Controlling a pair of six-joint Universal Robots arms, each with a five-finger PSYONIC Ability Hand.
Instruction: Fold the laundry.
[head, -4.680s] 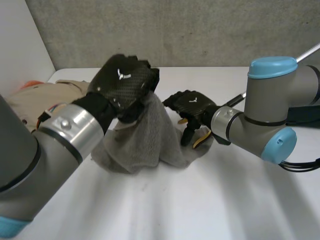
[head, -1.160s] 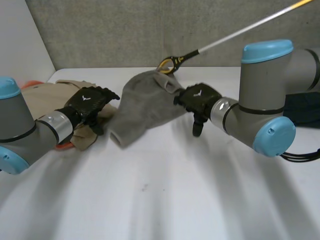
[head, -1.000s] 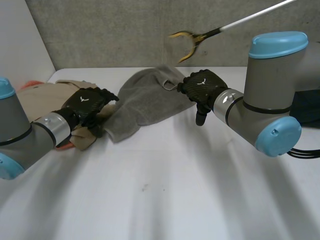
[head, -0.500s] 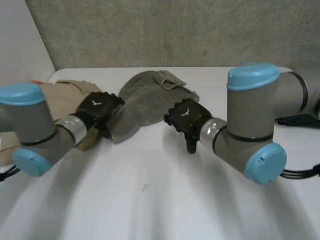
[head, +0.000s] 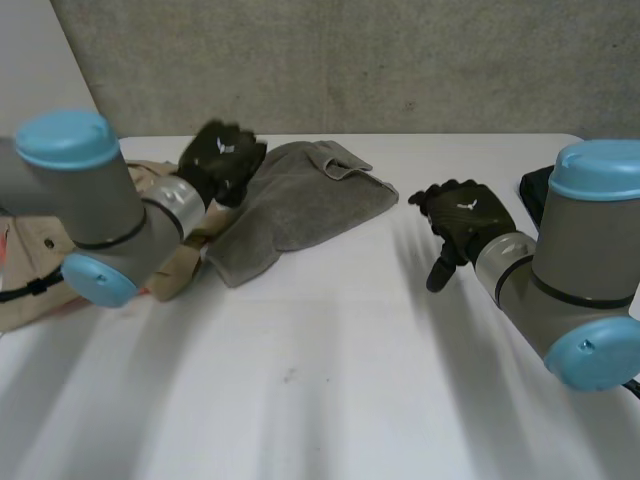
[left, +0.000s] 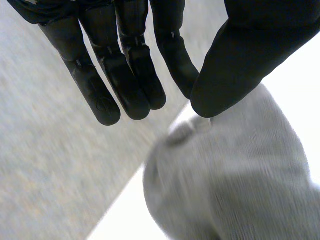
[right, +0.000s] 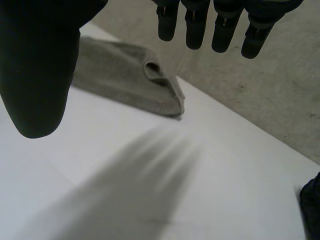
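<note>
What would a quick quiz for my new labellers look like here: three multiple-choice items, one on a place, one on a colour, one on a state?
1. The right hand is:
A. on the towel
B. over bare table, apart from the towel
C. touching the left hand

2. The towel is:
A. grey
B. blue
C. red

3. The left hand is:
A. shut on the towel
B. open
C. shut, empty

Answers:
1 B: the head view shows white table between the right hand and the towel.
2 A: the towel is grey in all three views.
3 C: the left wrist view shows closed fingers holding nothing.
</note>
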